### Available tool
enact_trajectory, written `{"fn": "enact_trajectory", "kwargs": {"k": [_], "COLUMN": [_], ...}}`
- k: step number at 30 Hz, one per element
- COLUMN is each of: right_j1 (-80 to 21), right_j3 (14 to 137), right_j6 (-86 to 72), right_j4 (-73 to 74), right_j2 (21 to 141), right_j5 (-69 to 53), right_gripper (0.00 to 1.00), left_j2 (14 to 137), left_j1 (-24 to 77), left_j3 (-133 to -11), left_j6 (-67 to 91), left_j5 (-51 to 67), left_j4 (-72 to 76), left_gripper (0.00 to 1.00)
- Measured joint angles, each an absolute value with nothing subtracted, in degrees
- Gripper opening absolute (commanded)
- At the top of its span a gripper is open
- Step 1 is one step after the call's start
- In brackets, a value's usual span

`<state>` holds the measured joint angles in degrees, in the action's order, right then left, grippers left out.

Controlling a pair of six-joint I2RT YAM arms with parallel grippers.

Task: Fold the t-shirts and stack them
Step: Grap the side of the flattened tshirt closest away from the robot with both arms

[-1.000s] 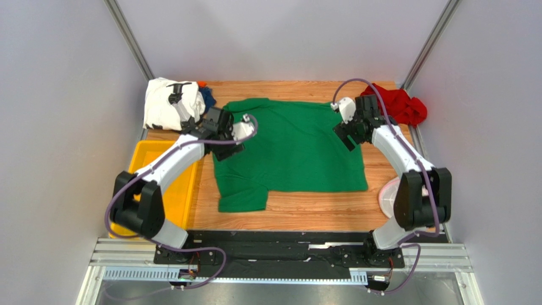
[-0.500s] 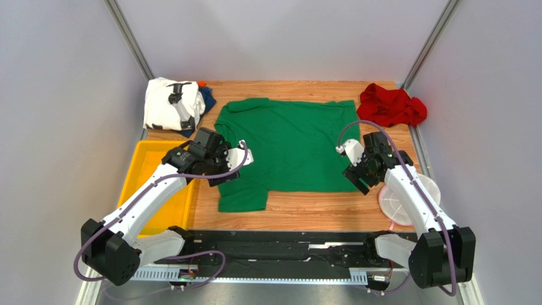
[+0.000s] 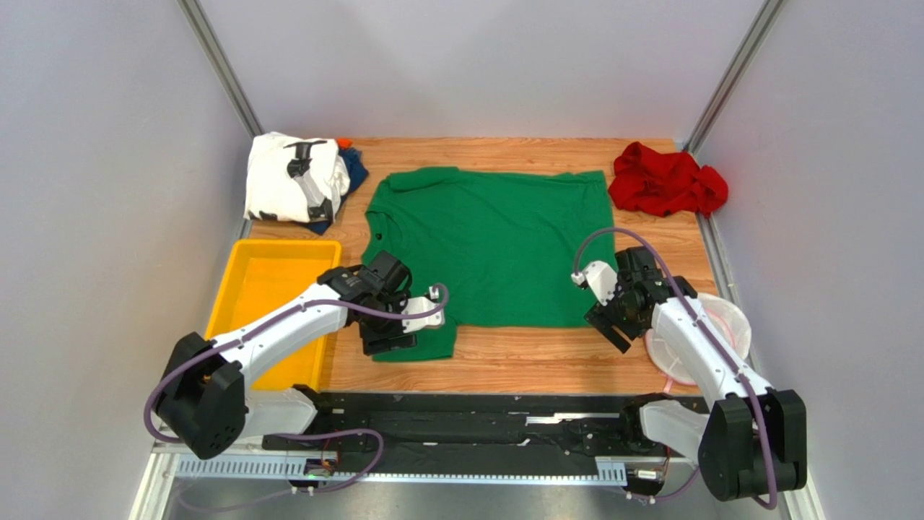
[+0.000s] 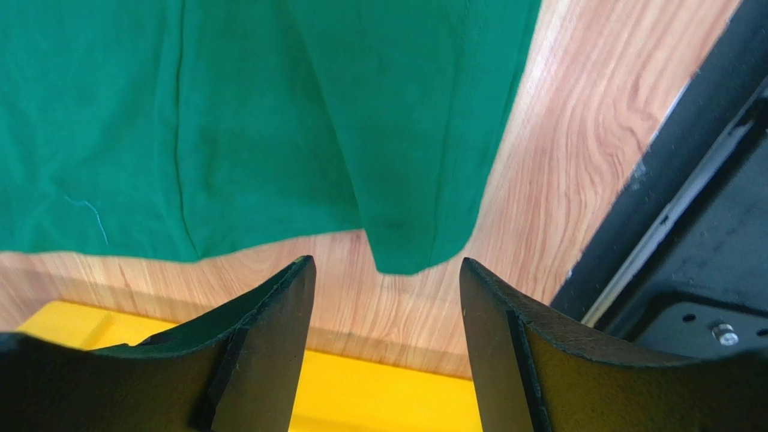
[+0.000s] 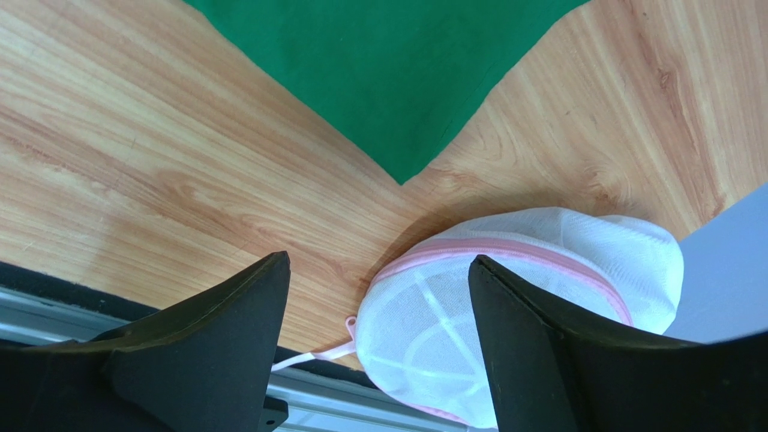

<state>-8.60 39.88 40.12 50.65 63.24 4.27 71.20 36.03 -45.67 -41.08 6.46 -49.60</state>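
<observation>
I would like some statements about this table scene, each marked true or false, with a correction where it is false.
1. The green t-shirt lies spread flat on the table. True.
2. The red t-shirt is neatly folded. False: it lies crumpled at the far right corner.
3. The left claw grips the green t-shirt. False: it is open and holds nothing.
4. The mesh basket sits close to the right claw. True.

Wooden table (image 3: 521,368) boxed in by pale walls (image 3: 466,65)
Plain grey panels stand at nine, twelve and three o'clock; metal posts (image 3: 222,65) rise at eleven and one.
</observation>
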Motion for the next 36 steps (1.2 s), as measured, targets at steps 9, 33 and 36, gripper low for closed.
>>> {"fn": "enact_trajectory", "kwargs": {"k": [9,33,36], "right_j1": [-8.6,-8.6,-8.6], "right_j3": [39.13,36.75,36.38], "right_j6": [40.12,40.12,40.12], "right_j4": [47.42,43.64,43.64], "right_j2": [64.42,65.91,65.91], "right_j5": [4.32,4.47,4.45], "right_gripper": [0.77,0.76,0.76], "left_j2": [74.46,70.15,66.0], "left_j1": [39.24,41.8,41.91], "left_j3": [-42.78,-39.29,-39.35], "left_j6": [-38.39,-36.38,-36.12], "left_j5": [4.43,2.04,1.85], "left_j4": [-44.82,-44.45,-45.23], "left_gripper": [0.65,0.63,0.63]}}
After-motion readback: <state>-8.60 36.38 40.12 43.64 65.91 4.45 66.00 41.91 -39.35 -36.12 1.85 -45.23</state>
